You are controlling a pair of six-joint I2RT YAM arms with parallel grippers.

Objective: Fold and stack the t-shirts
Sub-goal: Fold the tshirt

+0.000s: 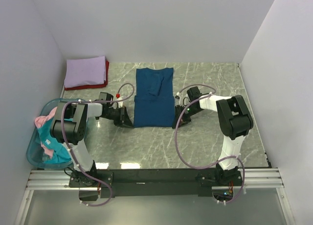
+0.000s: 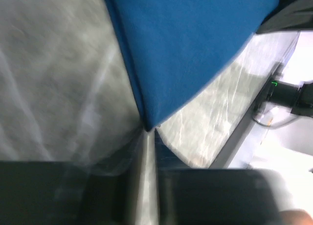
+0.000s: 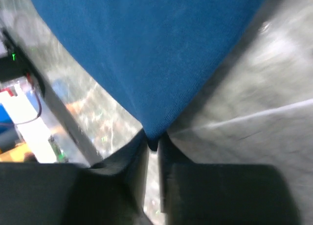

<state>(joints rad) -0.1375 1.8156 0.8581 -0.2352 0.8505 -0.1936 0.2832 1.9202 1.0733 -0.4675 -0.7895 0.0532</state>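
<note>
Centre of the top view: one dark blue t-shirt point(image 1: 154, 98), flat on the grey marble table point(image 1: 210, 137) as a long narrow panel, one sleeve flap folded across its upper middle. No print visible on the side facing up.

Two arms down low, one at each lower corner of that shirt.

Left wrist view: left gripper point(image 2: 149, 131) nearly closed, its two fingers nipping the very tip of a blue corner, cloth fanning away toward the upper right of the frame. Blurred, but the pinch plain enough.

Right wrist view: right gripper point(image 3: 152, 141) likewise nearly closed, clamped on the point of the other blue corner, cloth spreading up across the top of the frame.

Upper left of the top view: two folded shirts in one stack, a lavender t-shirt point(image 1: 85, 72) on top, a red t-shirt point(image 1: 106, 74) under it, only its right and lower edges showing.

Left edge of the top view: one translucent blue plastic basket point(image 1: 30, 154), holding a crumpled pink t-shirt point(image 1: 43, 120) and a teal t-shirt point(image 1: 45, 134), partly hidden behind the left arm.

Five shirts counted in all.
</note>
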